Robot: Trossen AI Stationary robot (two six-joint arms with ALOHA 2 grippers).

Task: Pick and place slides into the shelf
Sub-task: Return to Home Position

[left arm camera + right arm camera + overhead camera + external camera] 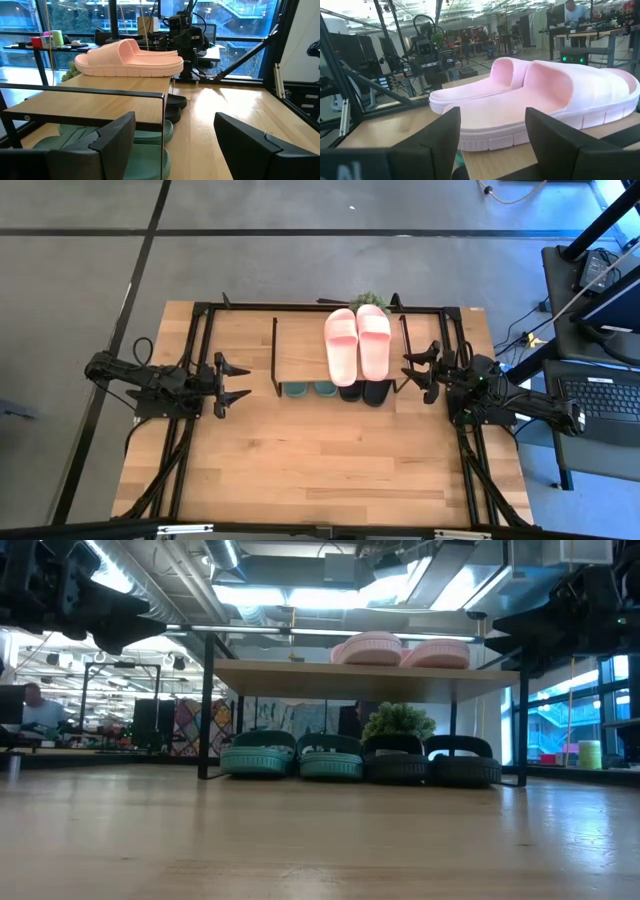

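Where the shelf (298, 350) is set: on the far middle of the table (300, 470), with its light wooden board carried on thin black legs.
Pink slides (358, 342): laid side by side on the right half of the board, touching each other; the left half of the board is left bare.
Green slides (308, 389): tucked under the board, left of its middle. Only their near ends are seen from above. At table height both (290, 755) are seen resting on the table, side by side.
Black slides (364, 392): placed under the board just right of the green pair, directly beneath the pink pair.
Plant (372, 300): a small green one, seen just beyond the far edge of the shelf.
Left gripper (245, 380): held over the table to the left of the shelf, apart from it and pointed toward it. Its fingers (115, 135) are partly open and nothing is held between them.
Right gripper (408, 372): held near the right legs of the shelf and pointed toward it. Its fingers (555, 135) are spread apart and nothing is held, with a pink slide seen just beyond them.
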